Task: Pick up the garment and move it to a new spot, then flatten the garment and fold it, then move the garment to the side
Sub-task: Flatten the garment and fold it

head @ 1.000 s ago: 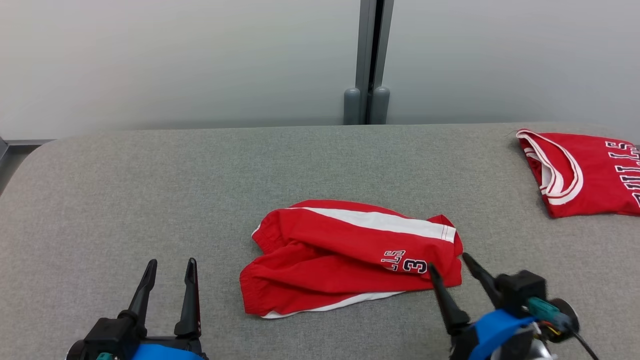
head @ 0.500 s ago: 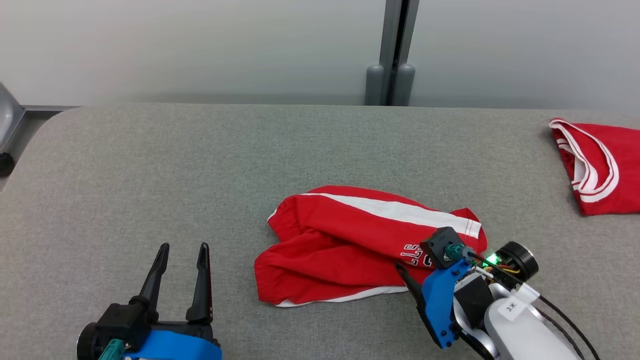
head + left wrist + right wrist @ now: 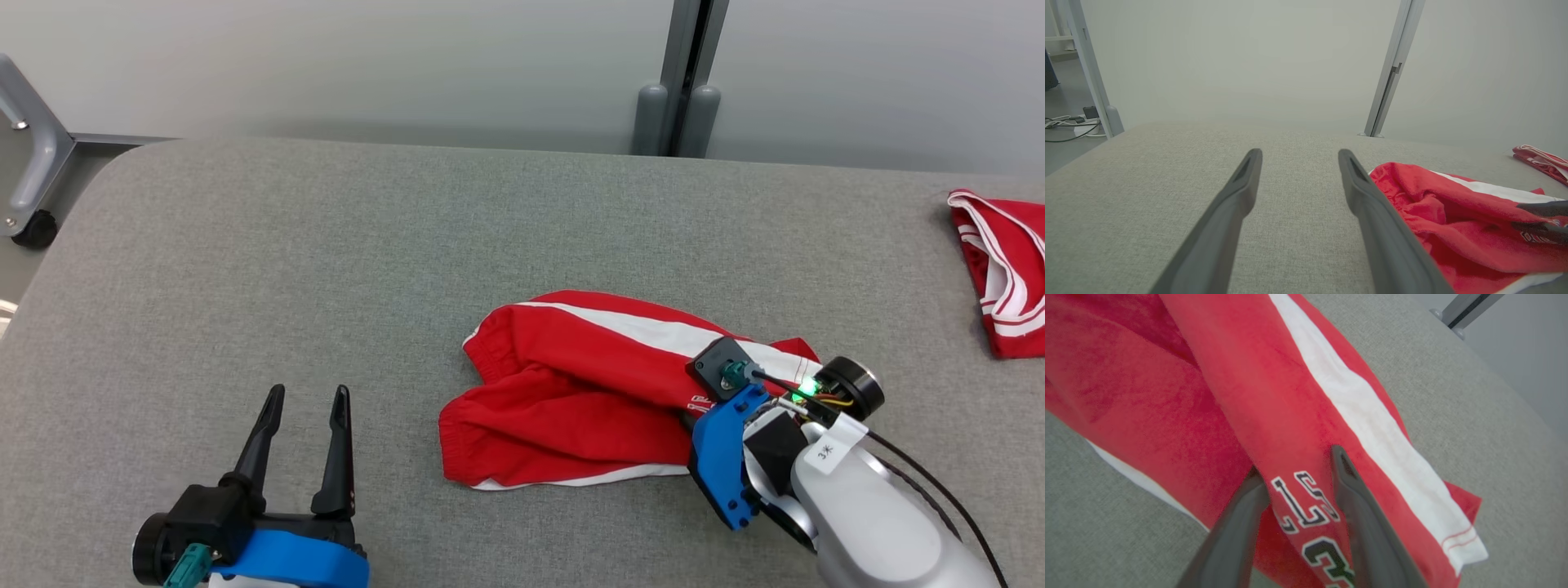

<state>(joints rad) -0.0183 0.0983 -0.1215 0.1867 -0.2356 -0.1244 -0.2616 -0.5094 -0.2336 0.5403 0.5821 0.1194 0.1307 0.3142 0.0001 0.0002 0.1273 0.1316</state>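
**Inspector:** What is the task status?

**Technician:** The first step has only begun. The crumpled red shorts with a white side stripe and dark lettering lie bunched on the grey fabric-covered bench, slightly right of centre, with no part lifted. On this evidence the pick-up is being set up. Moving the shorts to a new spot, flattening, folding and moving them aside all remain.

**Inspector:** What state is each claw in?

**Technician:** The right claw is down on the right-hand end of the shorts. Its two dark fingers sit either side of a raised fold that carries the lettering, and both touch the cloth. Whether they already pinch that fold cannot be told. The left claw is spread wide and holds nothing. It hovers low over bare bench, well apart from the shorts on their left.

**Inspector:** What about the surface and the room?

**Technician:** The bench top is a flat woven textile with rounded corners. A second red garment with white trim lies at the far right edge, well apart from the shorts. Pale grey wall panels stand behind the bench, divided by a grey metal post. A grey tubular frame on a black castor stands off the left corner, with cables on the floor nearby
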